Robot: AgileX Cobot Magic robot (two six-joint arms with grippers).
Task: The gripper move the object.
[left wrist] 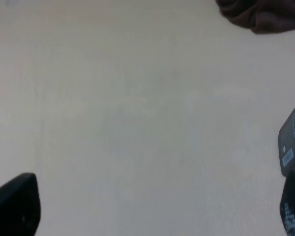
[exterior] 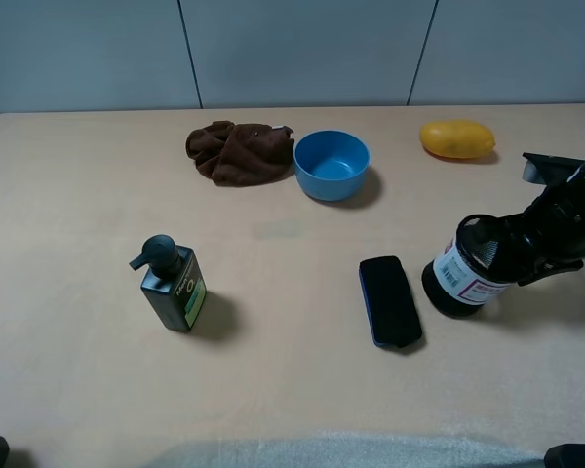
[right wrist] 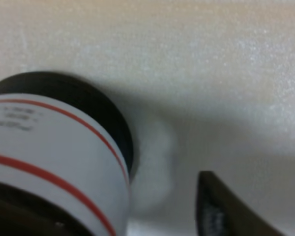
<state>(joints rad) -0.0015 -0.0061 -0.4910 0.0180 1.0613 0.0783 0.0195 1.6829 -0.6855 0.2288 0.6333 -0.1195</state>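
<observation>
Two grippers to watch, and the right gripper [exterior: 515, 250] has the action. It reaches in from the right edge of the high view, dark fingers clamped on the mesh upper part of the pen cup [exterior: 465, 271]. The cup is tilted, its mouth leaning up toward the arm and its solid black base down at the table [exterior: 273, 390], on the right side towards the front. Whether that base touches the wood or hangs just above it, I cannot tell; a shadow sits right under it. A white label with red lines wraps the lower part. Just left of the cup lies a flat black case [exterior: 389, 300], near but apart. On the right wrist camera the label and base loom close and blurred. One dark finger [right wrist: 221, 211] shows beside them, with a strip of table in between.

Over to the left gripper [left wrist: 157, 196]. Its wrist camera shows one dark finger [left wrist: 14, 206] at one edge and another dark piece at the opposite edge. They are spread wide with bare table between them, gripping nothing. A dark green pump bottle [exterior: 174, 288] stands upright on the left half of the table, well apart from the cup. At the back, a bunched brown cloth [exterior: 239, 151] sits just beside a blue bowl [exterior: 331, 164]. A yellow fruit [exterior: 456, 138] lies off to the right of the bowl, behind the arm.
</observation>
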